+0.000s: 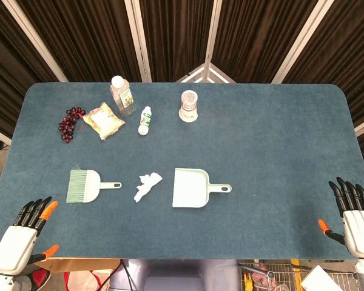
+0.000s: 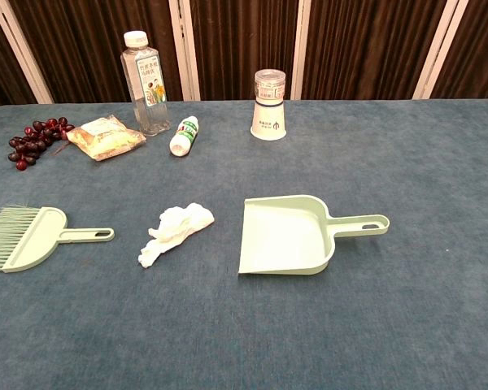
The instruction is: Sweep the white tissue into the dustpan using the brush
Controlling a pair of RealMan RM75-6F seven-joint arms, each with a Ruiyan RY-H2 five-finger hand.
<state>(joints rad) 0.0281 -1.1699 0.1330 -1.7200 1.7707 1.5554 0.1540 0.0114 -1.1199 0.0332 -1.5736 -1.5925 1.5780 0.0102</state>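
Nothing swept yet: tissue lies mid-frame between brush and dustpan.
Left hand and right hand sit at the bottom corners, fingers apart, holding nothing.

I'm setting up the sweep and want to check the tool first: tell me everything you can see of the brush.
The brush is pale mint green, plastic by the look of it, with a broad flat head, a fan of light green bristles and a short handle ending in a hanging slot. It lies flat on the blue table, bristles toward the left edge, handle pointing at the white tissue, apart from it. Nothing touches it; no robot hand is on it.
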